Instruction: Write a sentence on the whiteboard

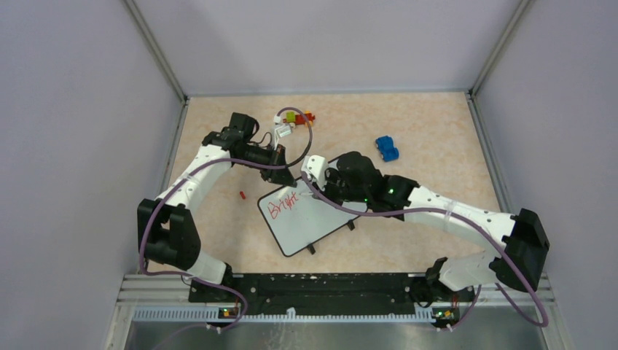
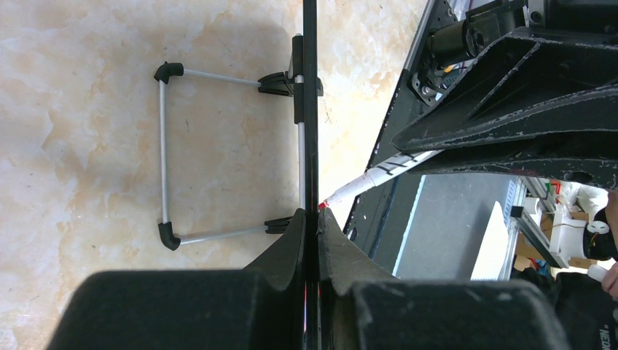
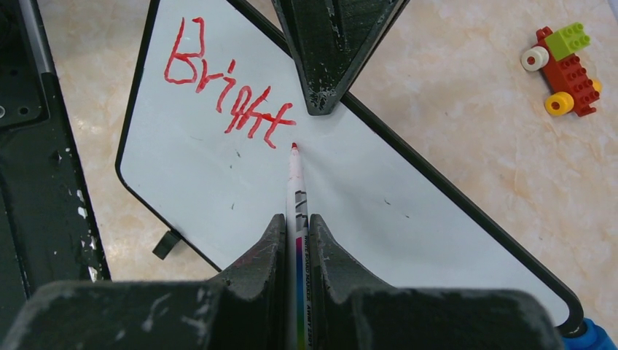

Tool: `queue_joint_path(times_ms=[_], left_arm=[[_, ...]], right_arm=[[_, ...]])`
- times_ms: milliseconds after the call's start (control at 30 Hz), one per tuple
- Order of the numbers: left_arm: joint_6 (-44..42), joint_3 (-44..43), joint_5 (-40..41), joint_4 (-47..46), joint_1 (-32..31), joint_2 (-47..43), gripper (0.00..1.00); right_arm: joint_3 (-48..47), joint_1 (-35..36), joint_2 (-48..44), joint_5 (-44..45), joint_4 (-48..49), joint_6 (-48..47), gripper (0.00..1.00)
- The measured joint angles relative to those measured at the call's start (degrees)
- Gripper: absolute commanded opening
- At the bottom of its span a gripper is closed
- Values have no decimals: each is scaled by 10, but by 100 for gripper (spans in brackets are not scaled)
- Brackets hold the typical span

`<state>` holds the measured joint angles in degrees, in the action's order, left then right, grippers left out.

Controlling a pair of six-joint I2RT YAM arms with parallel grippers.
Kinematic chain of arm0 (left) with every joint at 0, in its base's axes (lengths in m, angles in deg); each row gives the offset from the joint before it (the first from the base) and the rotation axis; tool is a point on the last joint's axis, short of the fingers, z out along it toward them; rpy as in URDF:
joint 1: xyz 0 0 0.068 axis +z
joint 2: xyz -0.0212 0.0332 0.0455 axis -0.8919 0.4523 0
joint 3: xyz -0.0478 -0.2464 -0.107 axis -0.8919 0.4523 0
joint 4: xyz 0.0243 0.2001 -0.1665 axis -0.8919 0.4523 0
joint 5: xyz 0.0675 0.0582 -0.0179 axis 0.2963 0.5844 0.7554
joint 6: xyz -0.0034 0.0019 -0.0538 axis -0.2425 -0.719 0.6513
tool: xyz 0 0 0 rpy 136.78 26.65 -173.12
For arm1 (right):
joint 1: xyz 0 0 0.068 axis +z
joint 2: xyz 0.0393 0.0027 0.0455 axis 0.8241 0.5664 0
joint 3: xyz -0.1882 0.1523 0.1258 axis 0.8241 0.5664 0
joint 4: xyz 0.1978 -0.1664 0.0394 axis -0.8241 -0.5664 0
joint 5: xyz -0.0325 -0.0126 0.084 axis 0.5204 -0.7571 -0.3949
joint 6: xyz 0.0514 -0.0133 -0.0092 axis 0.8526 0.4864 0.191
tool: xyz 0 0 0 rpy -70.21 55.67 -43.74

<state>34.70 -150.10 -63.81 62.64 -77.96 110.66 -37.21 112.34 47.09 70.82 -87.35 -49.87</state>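
The right tool [image 3: 295, 222] is closed down tight on a thin white marker with a red tip [image 3: 296, 182]. Its two dark fingers pinch the barrel, and the tip points straight out ahead of them. Directly in front of this tool lies the small white rectangular whiteboard with rounded corners and a thin dark frame [image 3: 379, 197], tilted up off the beige marbled counter [image 1: 423, 124]. The sentence [image 3: 226, 87] is red handwritten script in a single line, reading roughly "Bright". It sits ahead of the right tool and to its left, and the marker tip is just beyond the last red stroke. In the left wrist view the tip meets the board's face.

The left tool [image 2: 312, 215] is also closed. Its fingers clamp the board's edge, which from this tool looks like a thin dark strip running straight out ahead. To this tool's left, a thin grey wire frame with black corner pieces [image 2: 163, 153] is joined to the board's back by black clips and lies against the counter. The marker comes in from its right.

From the right tool, the left tool's dark fingers [image 3: 331, 51] grip the board's far edge straight ahead. A toy vehicle of red, green and yellow bricks [image 3: 565, 69] lies far ahead to its right. A small blue toy car [image 1: 387, 149] sits close by its right side. A small red cap [image 1: 242, 195] lies on the counter just beside the left tool, off the board.
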Motion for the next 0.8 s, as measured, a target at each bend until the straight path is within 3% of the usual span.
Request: queue_joint_path(times_ms=[800], left_arm=[[0, 0, 2, 0, 0, 0, 0]], right_arm=[[-1, -13, 0, 2, -1, -5, 0]])
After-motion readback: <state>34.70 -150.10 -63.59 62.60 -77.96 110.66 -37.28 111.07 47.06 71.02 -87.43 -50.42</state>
